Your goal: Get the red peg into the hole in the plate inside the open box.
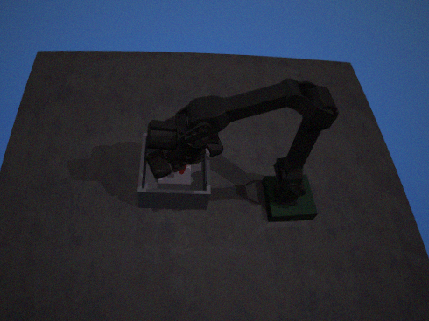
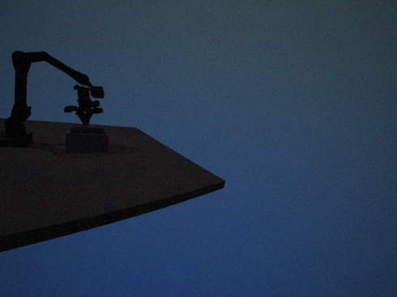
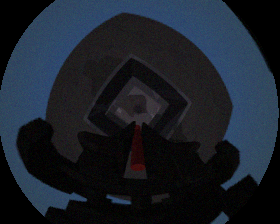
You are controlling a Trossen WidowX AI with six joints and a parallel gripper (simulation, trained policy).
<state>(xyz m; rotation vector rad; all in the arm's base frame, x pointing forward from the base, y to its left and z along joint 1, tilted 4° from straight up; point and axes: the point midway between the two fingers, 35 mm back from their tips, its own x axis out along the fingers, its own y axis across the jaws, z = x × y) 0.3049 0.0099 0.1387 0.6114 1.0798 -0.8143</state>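
The red peg [image 1: 182,170] [image 2: 84,127] [image 3: 137,152] is between the fingertips of my gripper [image 2: 85,125] [image 3: 138,124], which is shut on it. The gripper points down over the open grey box [image 1: 174,191] [image 2: 87,142] [image 3: 94,102], with the fingertips at about rim height in the exterior view. The light plate [image 1: 175,178] [image 3: 153,104] lies at the box's bottom, partly covered by the gripper in the top view. A dark round spot on the plate, under shadow, shows ahead of the fingertips in the wrist view. The peg's lower tip is hard to make out.
The box walls stand below the gripper's fingers on all sides. The arm's green base block [image 1: 291,210] is right of the box in the top view. The dark table [image 1: 109,258] [image 2: 121,182] carries both, and the arm's shadow falls left of the box.
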